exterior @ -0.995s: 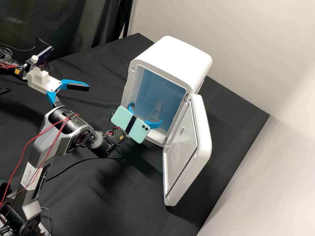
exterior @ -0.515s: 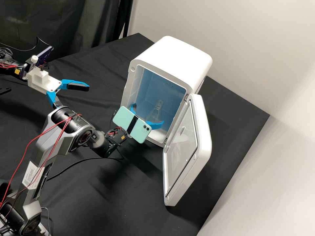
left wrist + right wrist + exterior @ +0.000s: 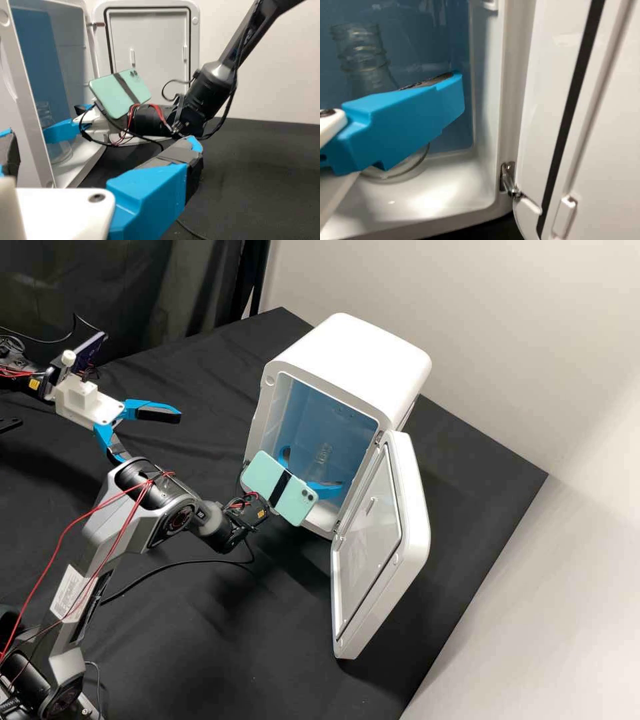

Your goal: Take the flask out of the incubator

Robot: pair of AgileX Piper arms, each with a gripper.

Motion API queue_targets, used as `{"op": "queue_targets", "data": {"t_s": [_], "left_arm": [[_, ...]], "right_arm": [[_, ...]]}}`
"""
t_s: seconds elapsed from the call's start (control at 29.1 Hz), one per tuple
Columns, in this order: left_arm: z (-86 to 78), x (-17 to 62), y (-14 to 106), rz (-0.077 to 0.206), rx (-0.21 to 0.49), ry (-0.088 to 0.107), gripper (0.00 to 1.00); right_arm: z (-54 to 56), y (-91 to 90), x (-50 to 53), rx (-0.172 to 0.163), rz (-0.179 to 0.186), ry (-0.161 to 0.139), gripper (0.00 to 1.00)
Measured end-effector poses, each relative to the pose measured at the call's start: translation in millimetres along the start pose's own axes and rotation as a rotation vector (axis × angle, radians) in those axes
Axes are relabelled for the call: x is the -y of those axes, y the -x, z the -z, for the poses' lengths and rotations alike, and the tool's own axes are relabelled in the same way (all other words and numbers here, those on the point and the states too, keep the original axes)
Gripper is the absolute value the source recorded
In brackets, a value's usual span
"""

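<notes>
Flask, clear glass, conical: upright on floor of white open-doored incubator. Right gripper inside, blue fingers spread either side, nothing gripped. Centre your jaws on the neck, close gently, draw out level. Left gripper likewise parted, well apart.

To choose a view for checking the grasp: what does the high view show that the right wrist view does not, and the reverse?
High view, not right wrist view: the whole white incubator on the black bench, the open left gripper away from it, and the open right gripper with a finger on each side of the flask, behind a mint-green phone.
Right wrist view, not high view: the metal hinge and the flask's ribbed neck, close up.
Both: the flask standing inside and the open door.
</notes>
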Motion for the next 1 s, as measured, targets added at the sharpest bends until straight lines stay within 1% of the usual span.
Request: {"op": "queue_targets", "data": {"t_s": [0.03, 0.1, 0.14, 0.21, 0.27, 0.31, 0.38, 0.51, 0.58, 0.62, 0.72, 0.79, 0.89, 1.0], "left_arm": [[-0.2, -0.9, 0.5, -0.004, 0.001, 0.000, 1.00], [-0.4, -1.5, 0.8, -0.006, 0.001, -0.001, 1.00], [-0.4, -1.5, 0.8, -0.006, 0.001, -0.001, 1.00], [-0.4, -1.5, 0.8, -0.006, 0.001, -0.001, 1.00], [-0.4, -1.5, 0.8, -0.006, 0.001, -0.001, 1.00], [-0.4, -1.5, 0.8, -0.006, 0.001, -0.001, 1.00], [-0.4, -1.5, 0.8, -0.006, 0.001, -0.001, 1.00], [-0.4, -1.5, 0.8, -0.006, 0.001, -0.001, 1.00], [-0.4, -1.5, 0.8, -0.006, 0.001, -0.001, 1.00], [-0.4, -1.5, 0.8, -0.006, 0.001, -0.001, 1.00], [-0.4, -1.5, 0.8, -0.006, 0.001, -0.001, 1.00], [-0.4, -1.5, 0.8, -0.006, 0.001, -0.001, 1.00], [-0.4, -1.5, 0.8, -0.006, 0.001, -0.001, 1.00], [-0.4, -1.5, 0.8, -0.006, 0.001, -0.001, 1.00]], "right_arm": [[2.6, -3.0, -0.1, 0.005, -0.001, -0.008, 1.00], [4.6, -7.2, 1.2, -0.002, -0.004, -0.008, 1.00], [7.3, -9.0, 1.6, -0.011, -0.005, -0.008, 1.00], [9.5, -11.6, 4.6, -0.011, 0.008, -0.006, 1.00], [10.1, -14.4, 8.2, -0.011, 0.018, -0.001, 1.00], [11.4, -15.3, 8.4, -0.014, 0.017, -0.001, 1.00], [11.7, -16.2, 10.8, -0.009, 0.029, -0.001, 1.00], [13.4, -19.0, 13.6, -0.015, 0.033, 0.001, 1.00], [13.7, -20.6, 16.1, -0.015, 0.036, 0.015, 1.00], [13.3, -21.0, 17.7, -0.013, 0.041, 0.017, 1.00], [13.3, -21.1, 17.7, -0.013, 0.041, 0.020, 1.00], [11.8, -23.6, 19.7, -0.013, 0.042, 0.023, 1.00], [10.0, -26.0, 23.6, -0.011, 0.047, 0.043, 1.00], [7.0, -28.8, 28.5, 0.001, 0.061, 0.042, 1.00]]}}
